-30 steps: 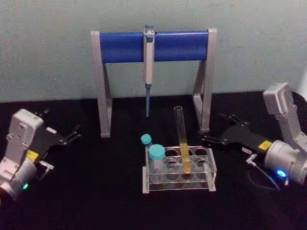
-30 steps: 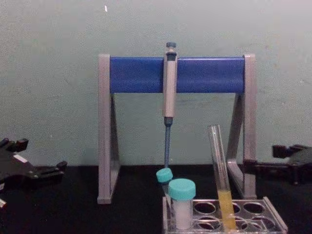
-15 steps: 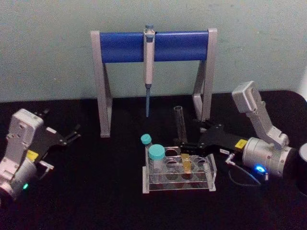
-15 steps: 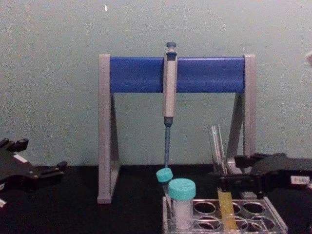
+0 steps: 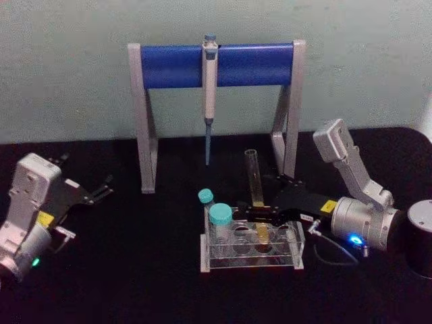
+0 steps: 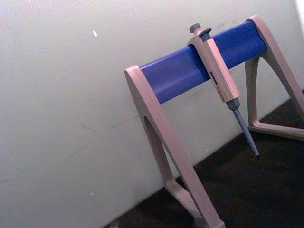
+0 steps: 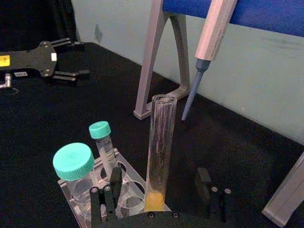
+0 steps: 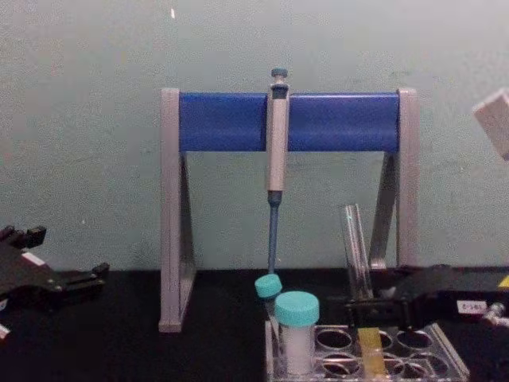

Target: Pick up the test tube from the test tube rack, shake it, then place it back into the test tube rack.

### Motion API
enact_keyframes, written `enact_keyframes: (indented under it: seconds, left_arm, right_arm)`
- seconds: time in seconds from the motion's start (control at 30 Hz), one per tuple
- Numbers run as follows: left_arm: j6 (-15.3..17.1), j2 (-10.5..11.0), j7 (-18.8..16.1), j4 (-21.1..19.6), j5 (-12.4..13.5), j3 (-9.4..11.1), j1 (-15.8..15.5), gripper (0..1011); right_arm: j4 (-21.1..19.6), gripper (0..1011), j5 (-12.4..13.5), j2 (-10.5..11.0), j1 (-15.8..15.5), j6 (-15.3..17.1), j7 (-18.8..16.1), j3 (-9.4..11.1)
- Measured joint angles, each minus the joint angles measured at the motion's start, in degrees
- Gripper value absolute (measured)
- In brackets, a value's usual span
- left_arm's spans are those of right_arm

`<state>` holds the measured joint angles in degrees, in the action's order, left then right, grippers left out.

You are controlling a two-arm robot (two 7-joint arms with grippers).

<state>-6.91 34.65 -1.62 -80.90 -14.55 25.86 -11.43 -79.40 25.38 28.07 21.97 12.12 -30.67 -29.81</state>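
The test tube (image 5: 254,181), clear with yellow liquid at its bottom, stands slightly tilted in the test tube rack (image 5: 210,260), a low clear rack at the table's middle. My right gripper (image 5: 259,210) reaches in from the right at the tube's lower half. In the right wrist view the test tube (image 7: 158,147) rises between the two fingers (image 7: 112,188), which stand apart from the glass, so the right gripper (image 7: 159,190) is open. From the chest the right gripper (image 8: 362,306) crosses the test tube (image 8: 355,247) just above the rack (image 8: 449,362). My left gripper (image 5: 94,192) rests open at the far left.
A tall grey-and-blue pipette stand (image 5: 172,65) with a hanging grey pipette (image 5: 209,88) stands behind the rack. Two teal-capped tubes (image 5: 220,216) occupy the rack's left end. A dark cylinder (image 5: 422,236) sits at the right edge. A black tabletop lies all around.
My right gripper has moved left from the table's right side to the rack and now straddles the test tube. The tube stays in the rack. The left arm has not moved.
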Motion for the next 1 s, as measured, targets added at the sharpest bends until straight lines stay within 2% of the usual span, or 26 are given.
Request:
enact_keyframes:
  seconds: [0.77,1.0]
  left_arm:
    - [0.0,0.0,0.0,0.0,0.0,0.0,0.0,1010]
    - [0.0,0.0,0.0,0.0,0.0,0.0,0.0,1010]
  right_arm:
    - [0.03,995,-0.35,-0.14,-0.08,-0.13,0.2,-0.14]
    - [0.0,838,-0.33,-0.11,-0.09,-0.17,0.23,-0.11]
